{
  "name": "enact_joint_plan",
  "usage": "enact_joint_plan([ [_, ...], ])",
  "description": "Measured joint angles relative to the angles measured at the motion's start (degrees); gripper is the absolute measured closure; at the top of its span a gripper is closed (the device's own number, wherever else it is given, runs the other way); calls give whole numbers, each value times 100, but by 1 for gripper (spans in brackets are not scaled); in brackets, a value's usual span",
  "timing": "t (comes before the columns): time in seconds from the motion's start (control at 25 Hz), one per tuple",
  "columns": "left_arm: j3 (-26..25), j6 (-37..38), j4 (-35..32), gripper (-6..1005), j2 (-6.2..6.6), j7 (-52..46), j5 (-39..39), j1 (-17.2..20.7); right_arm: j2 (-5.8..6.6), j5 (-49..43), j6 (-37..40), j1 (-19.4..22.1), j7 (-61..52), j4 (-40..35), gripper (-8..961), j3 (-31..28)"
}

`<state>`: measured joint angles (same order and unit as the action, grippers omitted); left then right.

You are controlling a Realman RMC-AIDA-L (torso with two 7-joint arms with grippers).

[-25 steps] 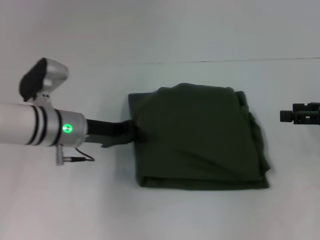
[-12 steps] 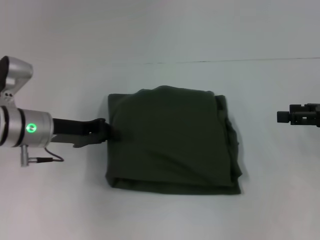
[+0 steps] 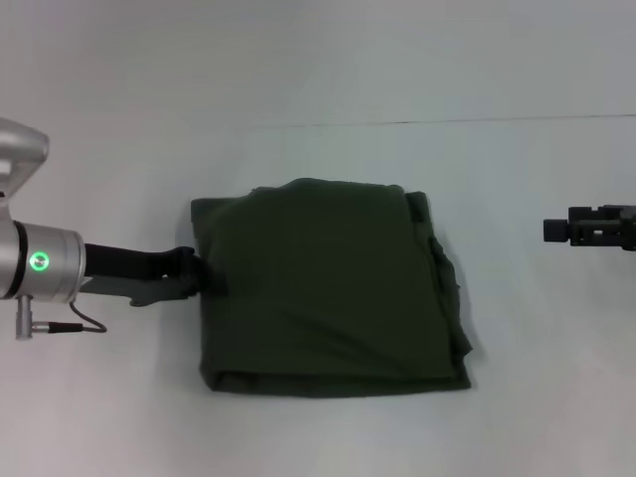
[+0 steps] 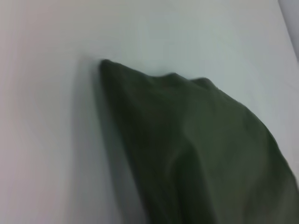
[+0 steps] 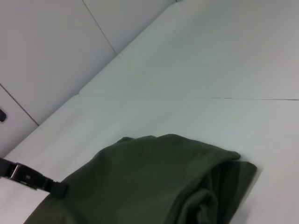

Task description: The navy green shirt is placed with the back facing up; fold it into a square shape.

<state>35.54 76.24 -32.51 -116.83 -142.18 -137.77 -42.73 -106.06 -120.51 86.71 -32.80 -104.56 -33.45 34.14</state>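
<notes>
White table (image 3: 318, 60) fills view. Navy green shirt (image 3: 328, 288) lies mid-table, folded into rough square, plain side up, layered edges bunched along right side, near edge double-thick. Left gripper (image 3: 204, 276) at shirt's left edge, clamped on fabric there; arm stretched level from left. Right gripper (image 3: 556, 230) well apart at right, fingers' state unclear.
</notes>
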Motion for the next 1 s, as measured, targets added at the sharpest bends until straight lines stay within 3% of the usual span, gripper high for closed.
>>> enact_joint_plan([
  [0.32, -418, 185, -21, 898, 18, 339, 31, 48, -59, -2, -27, -16, -18, -3, 48, 22],
  [0.56, -527, 276, -323, 634, 65, 966, 141, 107, -140, 37, -142, 18, 76, -5, 45, -10],
  [0.72, -787, 1257, -680, 448, 68, 3113, 1141, 261, -204, 271, 96, 62, 685, -55, 43, -75],
  [0.84, -820, 1954, -598, 230, 24, 4581, 1561, 402, -228, 439, 651, 76, 1382, -49, 42, -73],
  [1.0, -800, 2298, -321, 97, -71, 5976, 1747, 574, -320, 456, 1285, 45, 2276, -60, 40, -3],
])
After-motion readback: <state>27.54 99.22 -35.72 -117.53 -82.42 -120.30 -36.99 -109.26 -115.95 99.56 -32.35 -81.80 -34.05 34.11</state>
